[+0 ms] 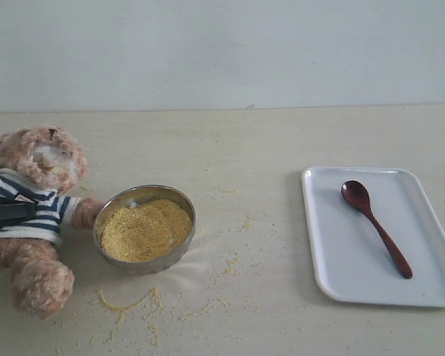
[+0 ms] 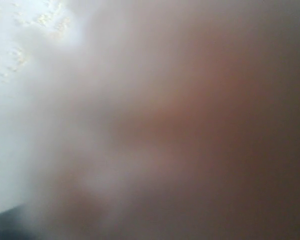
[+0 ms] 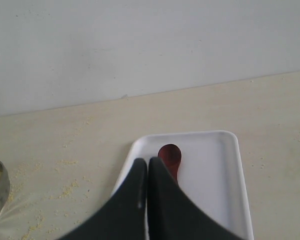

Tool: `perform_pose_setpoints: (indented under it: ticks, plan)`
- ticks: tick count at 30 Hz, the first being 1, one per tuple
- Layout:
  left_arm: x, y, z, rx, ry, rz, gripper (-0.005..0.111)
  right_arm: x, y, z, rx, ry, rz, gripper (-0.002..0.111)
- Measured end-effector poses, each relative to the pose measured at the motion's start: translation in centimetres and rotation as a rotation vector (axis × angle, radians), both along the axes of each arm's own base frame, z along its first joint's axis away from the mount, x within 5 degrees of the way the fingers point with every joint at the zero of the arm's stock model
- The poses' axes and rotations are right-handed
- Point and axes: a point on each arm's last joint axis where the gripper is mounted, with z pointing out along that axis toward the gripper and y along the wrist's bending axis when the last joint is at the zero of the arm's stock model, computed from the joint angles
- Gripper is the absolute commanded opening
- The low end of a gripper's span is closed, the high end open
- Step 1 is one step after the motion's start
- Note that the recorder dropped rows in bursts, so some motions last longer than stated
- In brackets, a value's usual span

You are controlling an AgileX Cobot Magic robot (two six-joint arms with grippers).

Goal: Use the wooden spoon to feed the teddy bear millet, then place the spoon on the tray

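Plainly, the dark reddish-brown wooden spoon (image 1: 375, 228) lies on the flat white rectangular tray (image 1: 356, 274), free of either pincer. Only the right wrist view shows the right pincer (image 3: 148, 164) — black tips pressed together on nothing, over the tray. The left wrist view is a brownish blur. The exterior view puts the left pincer (image 1: 21, 211) at the striped shirt of the fluffy light-brown teddy bear (image 1: 37, 159) — gripping or not, I cannot tell. Fine yellow millet (image 1: 144, 230) fills the round steel bowl (image 1: 179, 202) beside the bear.

Soft even light, faint shadows; left wrist view v. blurred.
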Motion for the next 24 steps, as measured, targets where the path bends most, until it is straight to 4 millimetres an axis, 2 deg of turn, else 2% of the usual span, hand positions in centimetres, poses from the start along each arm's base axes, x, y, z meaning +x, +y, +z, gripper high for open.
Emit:
perform_pose_setpoints:
  ticks: [4,6,14,24]
  plan:
    - [0.00,0.02,-0.03,0.004,0.001,0.001,0.006,0.00,0.00,0.00,0.000,0.000,0.000,0.000]
    - [0.00,0.02,-0.03,0.005,0.000,0.000,0.011,0.00,0.00,0.00,0.000,0.000,0.000,0.000]
    - [0.00,0.02,-0.03,0.003,0.002,0.002,0.061,0.00,0.00,0.00,0.000,0.000,0.000,0.000]
    - [0.01,-0.11,0.11,-0.045,0.017,0.020,0.070,0.00,0.00,0.00,0.000,0.000,0.000,0.000]
